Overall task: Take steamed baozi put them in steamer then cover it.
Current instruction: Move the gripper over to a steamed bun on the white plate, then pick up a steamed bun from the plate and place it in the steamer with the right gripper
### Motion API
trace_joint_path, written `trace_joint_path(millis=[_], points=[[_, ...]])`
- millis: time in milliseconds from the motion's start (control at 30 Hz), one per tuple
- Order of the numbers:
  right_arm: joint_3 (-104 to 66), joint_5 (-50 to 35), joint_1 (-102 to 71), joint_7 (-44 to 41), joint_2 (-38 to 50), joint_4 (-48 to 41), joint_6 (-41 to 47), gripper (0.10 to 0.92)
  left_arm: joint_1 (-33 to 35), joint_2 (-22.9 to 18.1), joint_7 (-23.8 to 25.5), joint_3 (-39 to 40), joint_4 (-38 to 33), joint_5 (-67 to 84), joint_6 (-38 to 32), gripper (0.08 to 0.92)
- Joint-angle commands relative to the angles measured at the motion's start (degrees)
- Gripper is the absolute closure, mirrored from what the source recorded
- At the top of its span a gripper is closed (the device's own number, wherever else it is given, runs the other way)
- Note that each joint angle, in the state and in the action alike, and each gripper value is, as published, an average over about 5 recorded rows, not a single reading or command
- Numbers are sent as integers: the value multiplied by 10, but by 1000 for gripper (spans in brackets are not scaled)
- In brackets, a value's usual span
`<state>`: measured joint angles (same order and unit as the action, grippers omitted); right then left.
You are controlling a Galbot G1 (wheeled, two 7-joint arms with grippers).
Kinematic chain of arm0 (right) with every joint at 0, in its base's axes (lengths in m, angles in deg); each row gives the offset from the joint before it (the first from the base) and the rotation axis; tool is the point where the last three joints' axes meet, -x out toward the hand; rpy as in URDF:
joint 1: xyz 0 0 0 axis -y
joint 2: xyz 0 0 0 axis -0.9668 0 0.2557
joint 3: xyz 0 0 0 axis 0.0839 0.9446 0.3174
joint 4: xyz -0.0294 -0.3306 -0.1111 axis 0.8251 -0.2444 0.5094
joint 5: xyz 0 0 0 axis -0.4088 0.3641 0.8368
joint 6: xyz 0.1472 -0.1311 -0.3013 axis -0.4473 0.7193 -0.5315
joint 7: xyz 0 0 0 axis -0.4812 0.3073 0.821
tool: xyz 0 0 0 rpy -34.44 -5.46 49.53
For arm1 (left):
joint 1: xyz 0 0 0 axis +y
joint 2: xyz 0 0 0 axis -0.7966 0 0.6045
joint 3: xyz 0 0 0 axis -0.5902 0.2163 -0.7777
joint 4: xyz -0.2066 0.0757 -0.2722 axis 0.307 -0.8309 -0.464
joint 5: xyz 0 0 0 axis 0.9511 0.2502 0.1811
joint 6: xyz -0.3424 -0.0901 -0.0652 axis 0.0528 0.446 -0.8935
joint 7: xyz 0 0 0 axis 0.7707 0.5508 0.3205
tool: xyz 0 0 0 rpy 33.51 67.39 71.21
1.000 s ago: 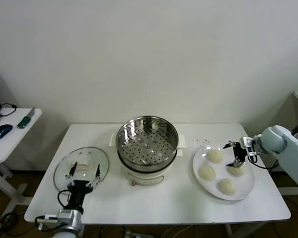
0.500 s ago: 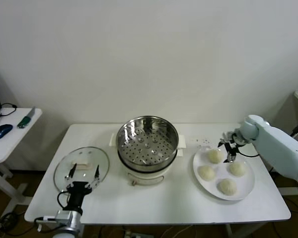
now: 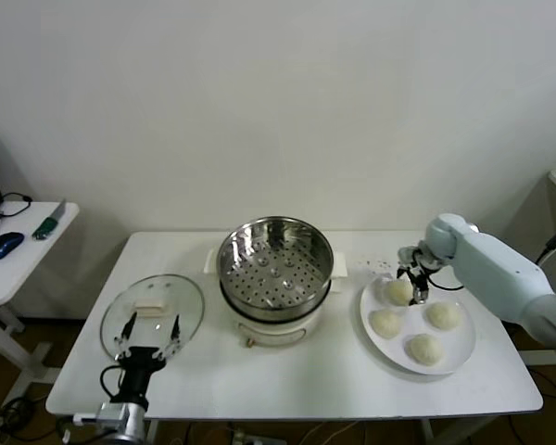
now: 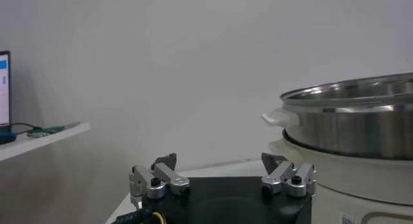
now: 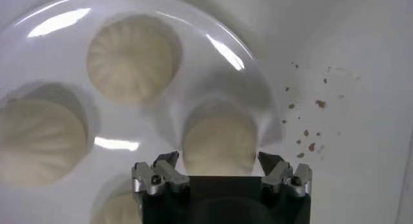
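Note:
Four cream-white baozi lie on a white plate [image 3: 463, 357] at the right: back-left [image 3: 396, 292], front-left [image 3: 385, 323], back-right [image 3: 443, 315], front [image 3: 424, 349]. My right gripper [image 3: 413, 278] is open and hovers over the back-left baozi [image 5: 219, 141], which sits between its fingers in the right wrist view; I cannot tell if they touch it. The steel steamer [image 3: 276, 264] stands empty on its white base at the table's middle, and also shows in the left wrist view [image 4: 355, 122]. My left gripper [image 3: 152, 326] is open and empty at the front left, over the near edge of the glass lid [image 3: 153, 306].
Dark crumbs [image 3: 380, 264] lie on the table just behind the plate. A small side table [image 3: 9, 255] with a mouse and tools stands at the far left. The wall runs close behind the table.
My right gripper has moved left, from the back-right baozi to the back-left one. My left gripper has drawn back a little toward the table's front edge.

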<state>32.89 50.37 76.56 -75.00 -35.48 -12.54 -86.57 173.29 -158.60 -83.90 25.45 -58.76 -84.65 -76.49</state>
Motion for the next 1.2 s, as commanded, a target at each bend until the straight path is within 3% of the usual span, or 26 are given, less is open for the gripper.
trace_joint_path(millis=[33,433,633,867,1200], points=[[10,6,7,-4,-17,-22,-3,207,8,-2,0,-1,-3,2,-5,177],[4,4,11,-11,-17,-22,-16,327,11,-4,-20,-1,-5,1,2,177],[25,-8,46,-11,-4,3,-48,330,16,-4,-22,-2,-9,-1,4,177],[153,-63,189,-15,20,113,-109,323,23,-3,-29,-3,-10,-1,10,177],[262,-65,354,-13,-28,194,-234,308,36,-3,-27,-2,-10,-6,16,177]])
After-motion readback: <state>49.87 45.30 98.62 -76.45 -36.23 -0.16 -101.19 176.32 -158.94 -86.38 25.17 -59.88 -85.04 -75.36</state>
